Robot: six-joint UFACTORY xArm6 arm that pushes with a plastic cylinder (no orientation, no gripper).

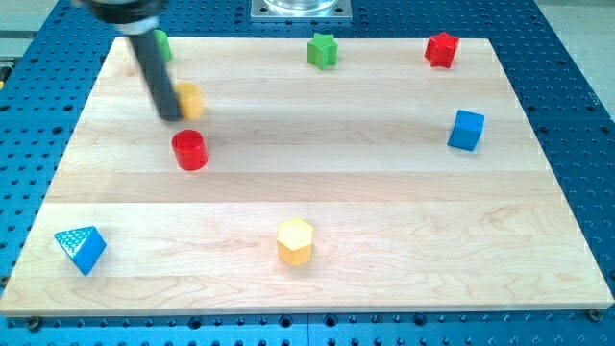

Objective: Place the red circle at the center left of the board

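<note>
Tip (170,116) just above red circle (190,150), touching yellow block (190,100). No jaws to judge. Risk: shoving circle toward bottom, or dragging yellow along

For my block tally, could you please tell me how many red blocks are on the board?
2: the red circle at the view's centre left, below my tip, and a red star at top right.

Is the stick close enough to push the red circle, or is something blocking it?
Probably yes. My tip sits just above the red circle in the view, with bare board between them. The orange block is right beside the tip, towards the view's right, not in the path down.
</note>
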